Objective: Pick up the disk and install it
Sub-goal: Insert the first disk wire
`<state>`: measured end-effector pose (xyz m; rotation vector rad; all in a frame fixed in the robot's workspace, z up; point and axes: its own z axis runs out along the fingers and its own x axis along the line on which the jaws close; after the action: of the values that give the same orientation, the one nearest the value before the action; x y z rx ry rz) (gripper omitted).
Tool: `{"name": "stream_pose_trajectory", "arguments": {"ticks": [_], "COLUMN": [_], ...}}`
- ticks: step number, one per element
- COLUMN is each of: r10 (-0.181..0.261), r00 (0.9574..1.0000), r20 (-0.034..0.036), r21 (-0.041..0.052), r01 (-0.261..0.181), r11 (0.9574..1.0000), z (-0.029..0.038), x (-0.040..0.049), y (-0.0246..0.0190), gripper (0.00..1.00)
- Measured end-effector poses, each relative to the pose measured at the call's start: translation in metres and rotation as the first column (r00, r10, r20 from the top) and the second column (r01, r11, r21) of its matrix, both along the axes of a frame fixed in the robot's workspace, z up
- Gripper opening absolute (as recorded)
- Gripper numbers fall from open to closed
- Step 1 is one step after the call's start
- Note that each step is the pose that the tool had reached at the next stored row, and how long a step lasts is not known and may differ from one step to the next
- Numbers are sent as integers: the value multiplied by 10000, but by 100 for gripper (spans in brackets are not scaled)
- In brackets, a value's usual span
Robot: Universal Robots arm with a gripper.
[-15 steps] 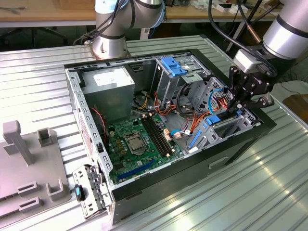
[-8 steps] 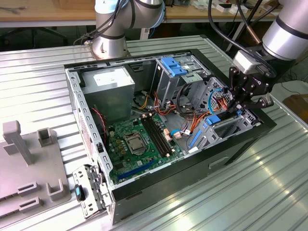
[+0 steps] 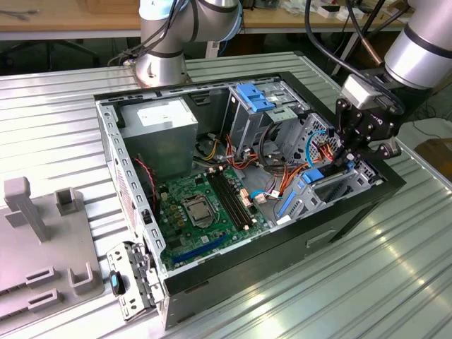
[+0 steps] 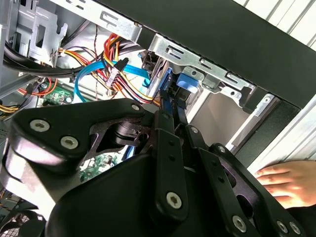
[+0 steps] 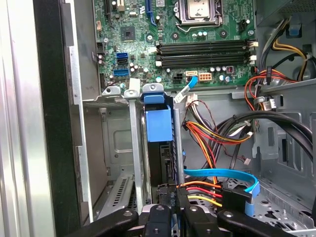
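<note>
Ribbed metal table (image 3: 395,282) reflecting overhead light; wooden bench (image 3: 70,18) along the back, cables (image 3: 353,21) trailing at the exterior view's right

Exterior view: high, oblique over computer case (image 3: 332,233); wrist views close inside (shared drive bay).

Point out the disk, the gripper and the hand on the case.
disk (image 5: 159,126): first wrist view, on its blue rail, standing in the drive bay.
gripper (image 4: 167,106): second wrist view, between its fingertips, at the disk's edge.
hand (image 4: 289,181): second wrist view, mid-hand, against the case.

Open computer case (image 3: 353,212) on ribbed table (image 3: 56,106); green motherboard (image 3: 201,212) inside
</note>
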<state>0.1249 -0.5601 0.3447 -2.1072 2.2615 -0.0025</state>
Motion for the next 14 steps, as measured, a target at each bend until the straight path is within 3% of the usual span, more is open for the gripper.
{"name": "stream_pose_trajectory", "arguments": {"ticks": [14], "r10": [0], "r00": [10000], "r20": [0], "r21": [73], "r01": [0], "r11": [10000], "z": [25], "x": [0], "y": [1], "gripper": [17]}}
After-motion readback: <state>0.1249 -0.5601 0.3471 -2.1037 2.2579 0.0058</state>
